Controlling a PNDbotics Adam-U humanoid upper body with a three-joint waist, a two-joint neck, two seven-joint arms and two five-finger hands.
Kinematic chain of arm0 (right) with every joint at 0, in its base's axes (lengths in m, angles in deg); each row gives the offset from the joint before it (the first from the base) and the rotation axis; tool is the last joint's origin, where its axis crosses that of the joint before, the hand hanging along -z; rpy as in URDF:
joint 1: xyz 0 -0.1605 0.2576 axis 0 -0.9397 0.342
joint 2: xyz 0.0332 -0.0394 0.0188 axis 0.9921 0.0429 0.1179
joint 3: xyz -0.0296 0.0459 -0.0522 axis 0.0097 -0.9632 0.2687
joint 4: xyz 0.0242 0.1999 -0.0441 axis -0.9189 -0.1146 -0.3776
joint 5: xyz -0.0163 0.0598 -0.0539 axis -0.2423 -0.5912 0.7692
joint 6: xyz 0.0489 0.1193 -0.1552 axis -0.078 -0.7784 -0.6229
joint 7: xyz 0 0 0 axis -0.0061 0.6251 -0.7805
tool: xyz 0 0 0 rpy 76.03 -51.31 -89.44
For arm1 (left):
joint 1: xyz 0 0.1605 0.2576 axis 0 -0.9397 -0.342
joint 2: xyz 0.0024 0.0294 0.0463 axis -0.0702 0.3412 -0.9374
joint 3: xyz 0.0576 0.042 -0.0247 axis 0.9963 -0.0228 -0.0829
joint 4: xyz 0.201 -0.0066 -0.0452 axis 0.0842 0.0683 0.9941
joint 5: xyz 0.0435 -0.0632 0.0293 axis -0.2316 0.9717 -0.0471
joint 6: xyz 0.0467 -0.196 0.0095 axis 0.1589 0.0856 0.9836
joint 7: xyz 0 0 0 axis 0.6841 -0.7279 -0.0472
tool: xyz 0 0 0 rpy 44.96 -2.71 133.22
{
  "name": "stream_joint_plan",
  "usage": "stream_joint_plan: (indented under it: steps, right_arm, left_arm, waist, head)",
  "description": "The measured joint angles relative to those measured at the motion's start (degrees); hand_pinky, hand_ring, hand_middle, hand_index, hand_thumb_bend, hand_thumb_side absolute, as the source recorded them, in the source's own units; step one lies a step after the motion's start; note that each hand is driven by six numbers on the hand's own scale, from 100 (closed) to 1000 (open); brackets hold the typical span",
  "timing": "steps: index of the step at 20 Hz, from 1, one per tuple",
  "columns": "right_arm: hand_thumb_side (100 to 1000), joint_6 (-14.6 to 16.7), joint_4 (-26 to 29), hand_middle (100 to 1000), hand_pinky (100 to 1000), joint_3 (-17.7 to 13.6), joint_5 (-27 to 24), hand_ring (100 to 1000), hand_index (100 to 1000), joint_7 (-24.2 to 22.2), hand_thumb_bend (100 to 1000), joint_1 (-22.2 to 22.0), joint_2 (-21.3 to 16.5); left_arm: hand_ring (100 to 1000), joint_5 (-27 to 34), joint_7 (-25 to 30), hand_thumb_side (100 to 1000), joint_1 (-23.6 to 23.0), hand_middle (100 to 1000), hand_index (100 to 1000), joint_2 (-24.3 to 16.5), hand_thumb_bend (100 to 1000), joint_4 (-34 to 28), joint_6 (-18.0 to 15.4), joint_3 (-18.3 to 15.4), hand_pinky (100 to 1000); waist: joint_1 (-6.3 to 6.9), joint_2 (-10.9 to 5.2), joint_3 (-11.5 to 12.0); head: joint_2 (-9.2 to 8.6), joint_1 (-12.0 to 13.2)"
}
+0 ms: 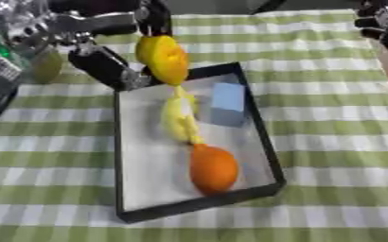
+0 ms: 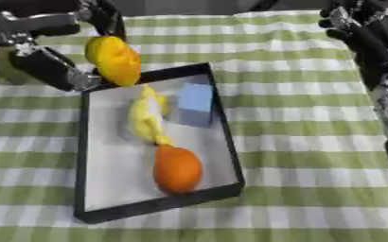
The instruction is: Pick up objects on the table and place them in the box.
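3 things already lie inside the black-rimmed box [image 1: 268, 142] in the left eye view: an orange fruit [image 1: 213, 168] near its closest end, a pale yellow item [image 1: 180, 118] along the middle, and a light blue block [image 1: 228, 103] toward the far right side. The box sits on a green and white checked tablecloth [image 1: 330, 118]. Above the box's far left corner, the robot's left hand [image 1: 119, 45] holds a yellow fruit [image 1: 166, 59] in the air, a finger above it and another below, curled around it. A dull green round object [image 1: 48, 66] rests on the cloth behind that hand.

In the right eye view, the same yellow fruit hangs just over the far rim, apart from the white floor of the box. The right hand [image 2: 355, 23] shows at the upper right corner, well away from the box, its dark fingers bunched together; I cannot tell whether they are open or curled.
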Motion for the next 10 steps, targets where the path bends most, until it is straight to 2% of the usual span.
stream_joint_plan:
  steps: [5, 10]
  right_arm:
    - [507, -0.07, 0.0, 704, 884, 0.29, 0.0, 787, 813, -0.08, 100, 0.11, 0.0]
    - [497, -0.1, 0.0, 704, 884, 0.3, 0.0, 787, 812, -0.11, 100, 0.46, 0.0]
  left_arm:
    - [694, -2.1, 1.19, 100, -0.01, 626, 615, 3.6, 130, 5.55, -2.63, 2.76, 717]
    - [727, -4.04, 1.5, 100, -0.29, 672, 688, 4.9, 285, 8.01, -3.69, 3.74, 741]
  waist:
    - [0.35, 0.0, -0.24]
    - [0.55, 0.0, -0.3]
  head:
    - [0.0, 0.14]
    - [0.0, 0.28]
